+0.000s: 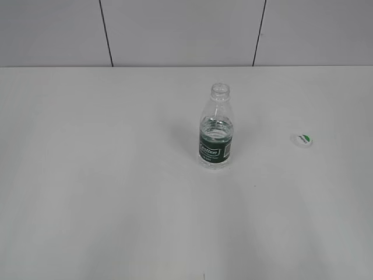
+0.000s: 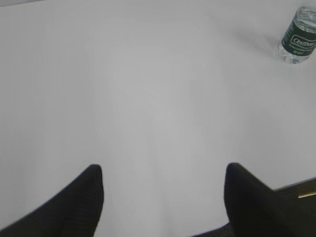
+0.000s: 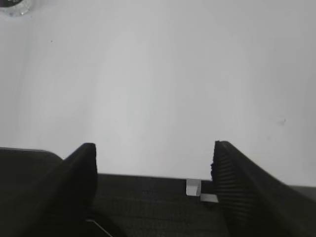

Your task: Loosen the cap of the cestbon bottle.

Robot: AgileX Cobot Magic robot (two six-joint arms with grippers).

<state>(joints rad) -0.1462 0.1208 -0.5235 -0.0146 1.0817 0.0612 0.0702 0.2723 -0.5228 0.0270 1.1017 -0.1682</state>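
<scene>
The cestbon bottle (image 1: 216,129) stands upright near the middle of the white table, with its neck open and no cap on it. Its lower part also shows at the top right of the left wrist view (image 2: 297,38), and a sliver of its base at the top left of the right wrist view (image 3: 15,6). The white cap (image 1: 302,139) with its green mark lies on the table to the right of the bottle. My left gripper (image 2: 163,173) is open and empty, far from the bottle. My right gripper (image 3: 154,150) is open and empty above the table's near edge. Neither gripper shows in the exterior view.
The white table (image 1: 116,175) runs back to a grey panelled wall (image 1: 175,29). The table's near edge and a dark surface below it (image 3: 148,207) show in the right wrist view.
</scene>
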